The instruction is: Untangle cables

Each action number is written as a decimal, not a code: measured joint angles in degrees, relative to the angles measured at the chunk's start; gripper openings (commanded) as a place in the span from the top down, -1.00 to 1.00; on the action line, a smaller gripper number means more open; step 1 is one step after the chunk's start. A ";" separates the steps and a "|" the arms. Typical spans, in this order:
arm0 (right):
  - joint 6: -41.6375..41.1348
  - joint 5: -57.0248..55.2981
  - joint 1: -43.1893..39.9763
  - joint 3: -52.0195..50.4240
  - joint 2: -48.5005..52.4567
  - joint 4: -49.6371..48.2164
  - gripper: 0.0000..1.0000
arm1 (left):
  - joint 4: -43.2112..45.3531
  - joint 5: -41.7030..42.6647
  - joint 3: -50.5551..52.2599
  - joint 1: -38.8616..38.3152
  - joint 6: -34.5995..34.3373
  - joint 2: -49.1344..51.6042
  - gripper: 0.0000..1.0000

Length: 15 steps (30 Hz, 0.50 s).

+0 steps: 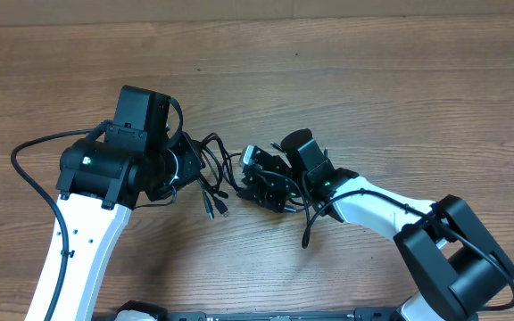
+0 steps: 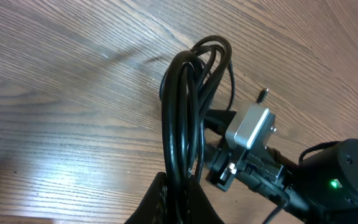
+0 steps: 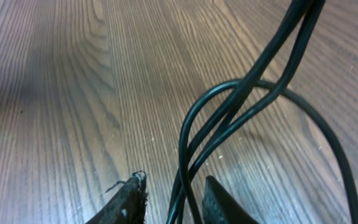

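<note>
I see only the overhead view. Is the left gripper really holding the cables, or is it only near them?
Observer: In the left wrist view, a bundle of cables runs into the left gripper and looks clamped between its fingers.
Operator: And the right one?
Observer: In the right wrist view, strands pass through the right gripper, but bare table shows between one finger and the strands, so it looks open.

I can read no lettering, number or brand anywhere. The silver plug end (image 2: pixel 248 126) beyond my left fingers (image 2: pixel 166 202) looks plain, and the cables (image 3: pixel 278 46) between my right fingers (image 3: pixel 128 200) show no legible print.
</note>
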<state>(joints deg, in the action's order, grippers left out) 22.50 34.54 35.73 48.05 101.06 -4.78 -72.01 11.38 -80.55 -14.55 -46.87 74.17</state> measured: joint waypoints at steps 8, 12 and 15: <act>0.04 0.00 0.00 0.00 0.85 -1.86 0.56 | 0.00 1.40 0.00 0.00 -1.38 0.00 0.91; 0.04 0.00 -0.02 0.00 0.87 -1.97 0.57 | 0.00 2.19 0.00 0.00 -2.51 0.00 0.92; 0.04 -0.02 0.00 0.00 0.87 -1.99 0.57 | 0.00 2.51 0.00 0.00 -2.99 0.00 0.92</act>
<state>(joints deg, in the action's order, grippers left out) 22.55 34.52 35.73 48.05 101.93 -6.76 -72.01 13.89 -80.55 -14.55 -49.87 74.17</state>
